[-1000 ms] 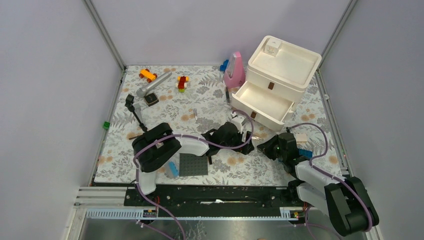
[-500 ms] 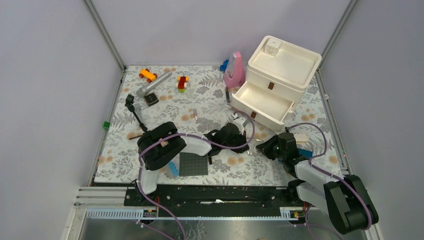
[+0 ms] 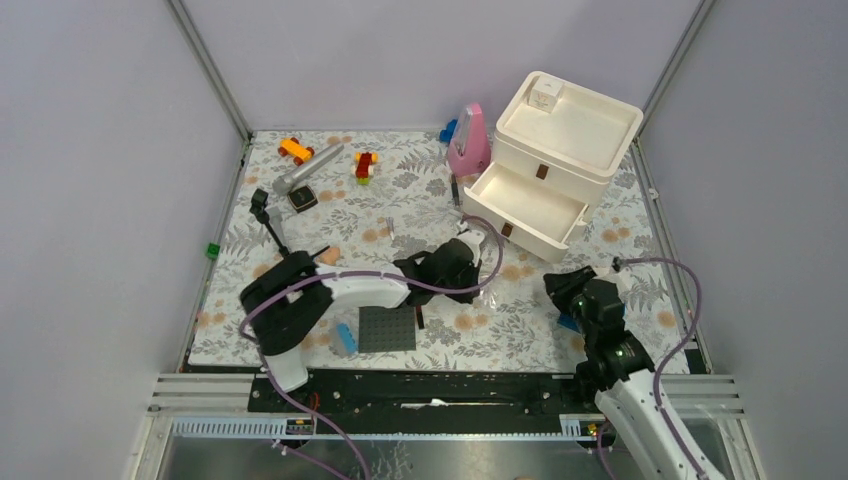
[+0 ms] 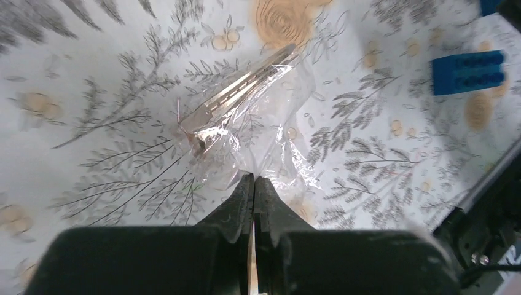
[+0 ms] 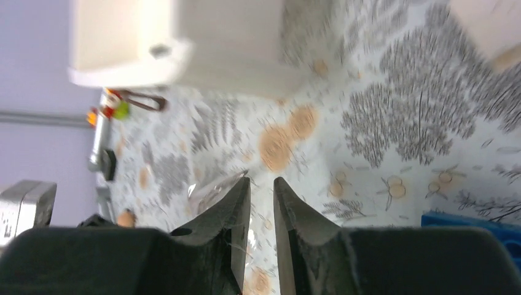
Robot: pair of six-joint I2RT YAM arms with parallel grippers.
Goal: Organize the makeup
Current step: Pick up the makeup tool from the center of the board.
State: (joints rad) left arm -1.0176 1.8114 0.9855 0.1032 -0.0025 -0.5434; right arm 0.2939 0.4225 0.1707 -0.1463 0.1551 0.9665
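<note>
Makeup packet [image 4: 246,107] is near the open drawer [image 3: 522,205]; left end effector [image 4: 253,181] pinches its wrapper, right end effector [image 5: 261,184] gapes empty. Next, I reckon: lift it drawerward.

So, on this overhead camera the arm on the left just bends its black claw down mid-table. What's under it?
Observer: Its wrist camera shows a clear plastic packet with a thin pale stick sealed inside, just above the flowered table cover.
Visitor: Has the claw got hold of it?
Observer: The left gripper is shut, and its tips seem to pinch the packet's near edge rather than the stick itself.
</note>
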